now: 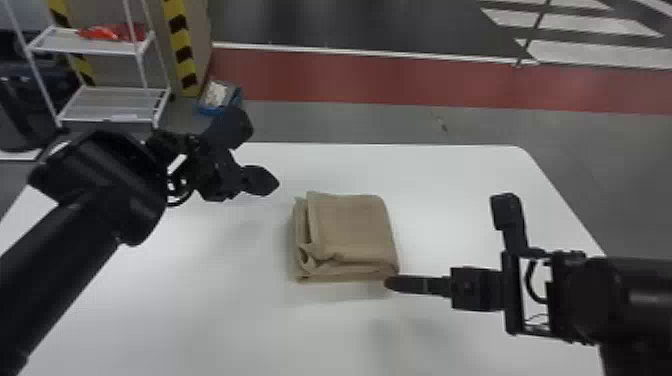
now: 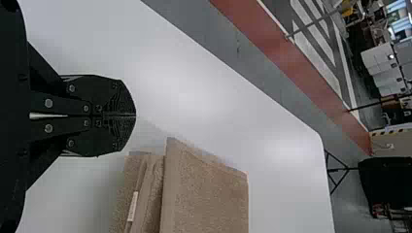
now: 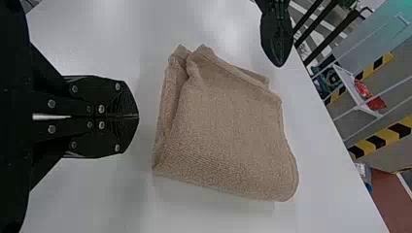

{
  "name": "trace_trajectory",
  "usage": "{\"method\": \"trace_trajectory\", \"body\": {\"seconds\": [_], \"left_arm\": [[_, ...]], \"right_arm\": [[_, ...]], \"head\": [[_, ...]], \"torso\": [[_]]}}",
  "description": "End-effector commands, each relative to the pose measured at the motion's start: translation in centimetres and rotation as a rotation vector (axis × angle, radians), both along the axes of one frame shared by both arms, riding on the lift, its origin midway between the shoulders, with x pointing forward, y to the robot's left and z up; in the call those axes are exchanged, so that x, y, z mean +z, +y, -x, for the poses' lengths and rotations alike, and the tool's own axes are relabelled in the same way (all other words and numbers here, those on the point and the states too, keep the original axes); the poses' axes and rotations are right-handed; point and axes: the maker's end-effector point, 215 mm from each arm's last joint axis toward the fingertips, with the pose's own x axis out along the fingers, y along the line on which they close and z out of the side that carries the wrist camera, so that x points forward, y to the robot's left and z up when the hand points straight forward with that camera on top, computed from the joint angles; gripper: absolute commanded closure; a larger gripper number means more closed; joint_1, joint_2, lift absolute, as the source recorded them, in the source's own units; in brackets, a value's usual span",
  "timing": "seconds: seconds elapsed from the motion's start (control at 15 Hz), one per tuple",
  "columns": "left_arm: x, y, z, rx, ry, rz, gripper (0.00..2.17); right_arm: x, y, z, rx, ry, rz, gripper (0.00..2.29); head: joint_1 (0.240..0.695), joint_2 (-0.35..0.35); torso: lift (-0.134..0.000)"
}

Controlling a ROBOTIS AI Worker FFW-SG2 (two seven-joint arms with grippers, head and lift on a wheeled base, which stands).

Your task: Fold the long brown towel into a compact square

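My left gripper (image 1: pixel 262 181) is above the table, to the left of the towel's far left corner, its fingers closed together. My right gripper (image 1: pixel 390 283) is at the near right corner of the brown towel (image 1: pixel 352 227), which lies folded into a compact, roughly square stack with layered, slightly uneven edges on its left and near sides. In the left wrist view the left gripper (image 2: pixel 135 116) is shut beside the towel (image 2: pixel 206 194), where a small white label pokes out. The right wrist view has the right gripper (image 3: pixel 138 116) shut with nothing held, apart from the towel (image 3: pixel 228 131).
The white table (image 1: pixel 440 185) extends around the towel on all sides. Beyond its far left edge stand a white wire shelf (image 1: pixel 112 102) with red items on its upper level and a small blue box (image 1: pixel 218 96) on the floor.
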Motion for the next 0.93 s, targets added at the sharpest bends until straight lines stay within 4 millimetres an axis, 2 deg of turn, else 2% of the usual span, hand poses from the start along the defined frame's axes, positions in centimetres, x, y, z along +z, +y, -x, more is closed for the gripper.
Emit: {"method": "trace_trajectory", "body": {"seconds": [0.0, 0.13, 0.53, 0.87], "left_arm": [[-1.0, 0.6, -0.2, -0.005, -0.035, -0.05, 2.14], [-1.9, 0.2, 0.4, -0.038, -0.025, -0.056, 2.14], [-4.3, -1.4, 4.1, -0.16, 0.064, -0.055, 2.14], [-4.2, -2.0, 6.4, -0.199, 0.152, 0.022, 2.14]], "right_arm": [[0.2, 0.8, -0.2, 0.008, 0.007, 0.004, 2.13], [0.3, 1.1, -0.9, 0.015, 0.005, 0.015, 2.13], [-1.2, 1.7, -3.3, 0.029, 0.049, 0.049, 2.13], [-2.3, 0.5, -6.1, 0.007, 0.035, 0.128, 2.13]], "head": [[0.695, -0.103], [0.695, -0.08], [0.695, -0.087], [0.695, -0.1]], "torso": [[-0.124], [-0.124], [-0.124], [-0.124]]}}
